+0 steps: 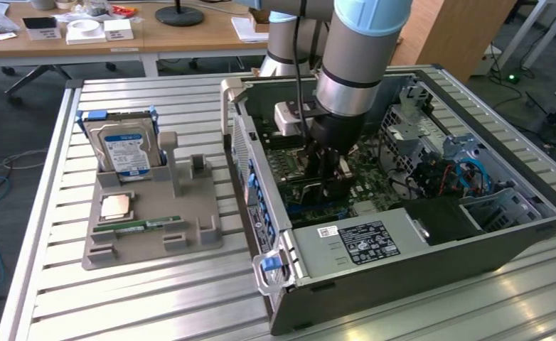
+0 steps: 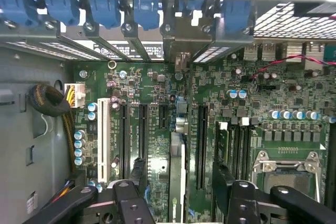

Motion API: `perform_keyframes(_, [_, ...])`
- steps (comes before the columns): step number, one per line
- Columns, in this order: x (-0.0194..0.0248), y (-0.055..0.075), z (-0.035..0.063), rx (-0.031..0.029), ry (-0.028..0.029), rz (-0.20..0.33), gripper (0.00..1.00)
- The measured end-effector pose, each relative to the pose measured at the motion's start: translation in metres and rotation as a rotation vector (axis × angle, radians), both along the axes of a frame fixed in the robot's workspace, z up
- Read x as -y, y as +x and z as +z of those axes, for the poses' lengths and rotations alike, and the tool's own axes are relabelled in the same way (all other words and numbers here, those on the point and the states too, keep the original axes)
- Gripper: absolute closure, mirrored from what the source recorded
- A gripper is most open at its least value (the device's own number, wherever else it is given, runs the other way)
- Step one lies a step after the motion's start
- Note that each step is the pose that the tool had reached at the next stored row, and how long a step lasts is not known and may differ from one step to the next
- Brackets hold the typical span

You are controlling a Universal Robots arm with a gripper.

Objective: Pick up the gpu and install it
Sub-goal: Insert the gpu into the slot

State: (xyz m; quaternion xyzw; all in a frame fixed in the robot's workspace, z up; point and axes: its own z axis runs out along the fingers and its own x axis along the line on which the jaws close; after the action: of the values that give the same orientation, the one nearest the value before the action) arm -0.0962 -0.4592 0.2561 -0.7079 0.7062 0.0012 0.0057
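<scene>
The gpu (image 2: pixel 177 153) stands on edge in a motherboard slot, seen from above as a thin strip running toward the case's rear brackets. My gripper (image 2: pixel 181 177) is open and straddles it. One black finger (image 2: pixel 138 174) and the other finger (image 2: pixel 222 179) stand apart from the card, with a gap on each side. In the exterior view the gripper (image 1: pixel 328 177) reaches straight down into the open computer case (image 1: pixel 402 284), low over the motherboard (image 1: pixel 373 181). Nothing is held.
A grey fixture (image 1: pixel 193 234) on the slatted table at the exterior view's left holds a hard drive (image 1: pixel 126 150), a CPU (image 1: pixel 116 206) and a memory stick (image 1: pixel 150 224). Inside the case are blue card latches (image 2: pixel 105 9), a white slot (image 2: pixel 104 135), a CPU socket (image 2: pixel 286 169) and cable bundles (image 2: pixel 50 103).
</scene>
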Motion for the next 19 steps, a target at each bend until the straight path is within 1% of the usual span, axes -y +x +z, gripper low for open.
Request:
perform_keyframes(7, [0.0000,0.000,0.0197,0.0001,0.0001,0.000,0.38])
perform_keyframes(19, [0.0000,0.000,0.0591,0.0008,0.0001,0.000,0.38])
